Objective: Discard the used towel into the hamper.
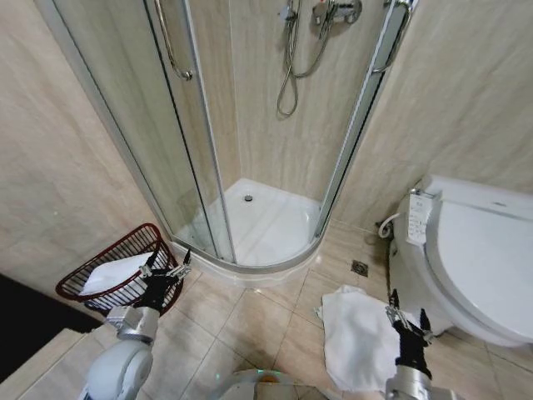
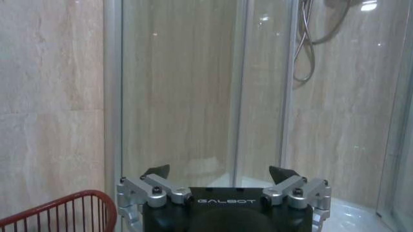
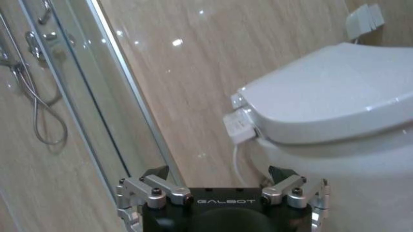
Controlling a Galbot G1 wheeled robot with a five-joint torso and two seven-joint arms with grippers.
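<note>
From the head view, the hamper (image 1: 117, 268) stands on the tiled floor at the left, against the wall and just beside the shower enclosure (image 1: 250, 167). A white cloth (image 1: 117, 272) already lies inside it. The left gripper (image 1: 165, 272) hovers at the hamper's right rim, its fingers spread and holding nothing. A white towel (image 1: 358, 337) lies crumpled on the floor at the right, next to the toilet (image 1: 470, 262). The right gripper (image 1: 408, 321) hangs over the towel's right edge, fingers apart and empty.

In the left wrist view, the left gripper (image 2: 219, 173) is open before the glass shower door (image 2: 187, 96), with the hamper's red rim (image 2: 71, 205) near one side.

In the right wrist view, the right gripper (image 3: 219, 173) is open, facing the toilet (image 3: 329, 106) and the wall.
</note>
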